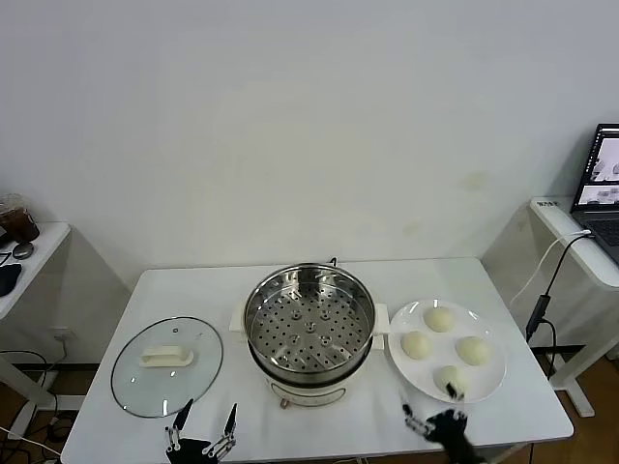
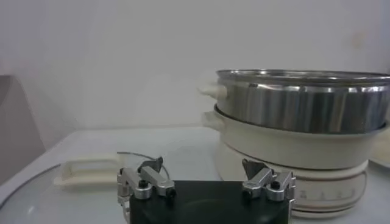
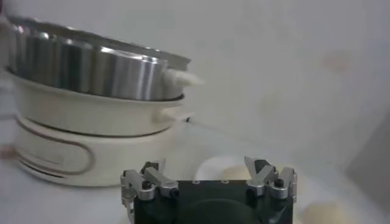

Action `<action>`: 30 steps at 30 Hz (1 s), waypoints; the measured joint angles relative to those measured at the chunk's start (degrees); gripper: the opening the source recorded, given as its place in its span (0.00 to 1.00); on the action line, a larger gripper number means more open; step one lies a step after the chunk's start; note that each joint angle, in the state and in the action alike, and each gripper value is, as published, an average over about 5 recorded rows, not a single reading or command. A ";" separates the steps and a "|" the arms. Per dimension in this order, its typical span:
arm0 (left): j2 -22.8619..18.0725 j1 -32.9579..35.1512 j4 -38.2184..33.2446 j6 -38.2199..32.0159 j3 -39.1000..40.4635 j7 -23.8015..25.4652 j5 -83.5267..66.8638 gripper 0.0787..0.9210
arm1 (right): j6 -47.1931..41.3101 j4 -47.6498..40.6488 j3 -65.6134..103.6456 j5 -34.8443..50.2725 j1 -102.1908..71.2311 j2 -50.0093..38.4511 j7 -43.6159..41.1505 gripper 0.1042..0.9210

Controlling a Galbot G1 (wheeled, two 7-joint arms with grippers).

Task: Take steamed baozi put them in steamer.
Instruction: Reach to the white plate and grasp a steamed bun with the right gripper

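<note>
Four buns (image 1: pixel 443 344) just ahead of wide-open right hand (image 1: pixel 428 418); steamer (image 1: pixel 309 324) beside; left hand (image 1: pixel 202 425) wide, near table (image 1: pixel 368 430) edge.

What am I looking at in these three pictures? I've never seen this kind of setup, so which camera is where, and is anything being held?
It is a two-armed robot at a white table. The wide picture comes from its head, looking down; the other two come from cameras on each wrist, looking past that arm's own fingers. On the table: a glass lid on the robot's left, a steel steamer in the middle with its tray empty, and a white plate on the right carrying four baozi. The left gripper sits at the near edge beside the lid, the right gripper at the plate's near edge. Both are open and hold nothing.
</note>
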 measured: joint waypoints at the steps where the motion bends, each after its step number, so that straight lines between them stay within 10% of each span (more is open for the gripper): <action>1: 0.00 -0.07 0.05 -0.06 -0.04 0.03 0.03 0.88 | -0.53 -0.04 0.16 -0.39 0.50 -0.91 -0.40 0.88; 17: -0.79 -0.53 -0.79 -0.87 -1.25 0.43 0.75 0.88 | -11.35 -9.30 -7.96 -11.79 25.72 -28.52 -22.90 0.88; 30: -1.24 -1.12 -0.48 -1.42 -2.55 0.10 2.12 0.88 | -8.97 -26.35 -37.51 -15.91 60.74 -32.87 -42.75 0.88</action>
